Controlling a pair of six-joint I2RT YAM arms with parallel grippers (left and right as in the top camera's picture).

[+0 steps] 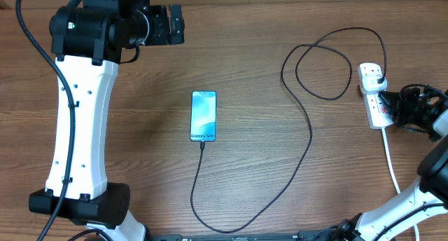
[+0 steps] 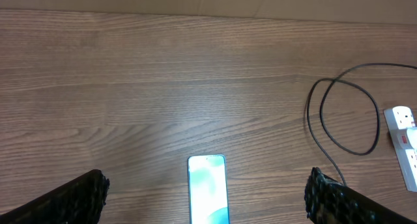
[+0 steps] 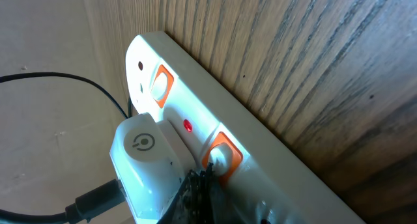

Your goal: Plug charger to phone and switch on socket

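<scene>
- The phone [image 1: 204, 115] lies flat near the middle of the tabletop [image 1: 266, 66]. Its screen is up and lit, and the "Galaxy" end faces the robot.
- The charger cable [image 1: 310, 139] meets that end of the phone, and its connector tip looks seated in the port. From there the cable swings out to the right, coils into a loop and ends at the power strip [image 1: 376, 95].
- The white power strip lies at the right side of the tabletop. A white adapter [image 3: 144, 160] marked with a power symbol sits in one outlet, with the black cable leaving it.
- Two orange switches [image 3: 161, 84] show on the strip, with a small red dot [image 3: 187, 127] between them.
- The right end effector [image 3: 199, 193] is closed and holds nothing. Its tip rests against the orange switch beside the adapter.
- The left end effector [image 1: 179, 25] is spread wide and empty. It hangs over bare tabletop, well apart from the phone's far end.
</scene>
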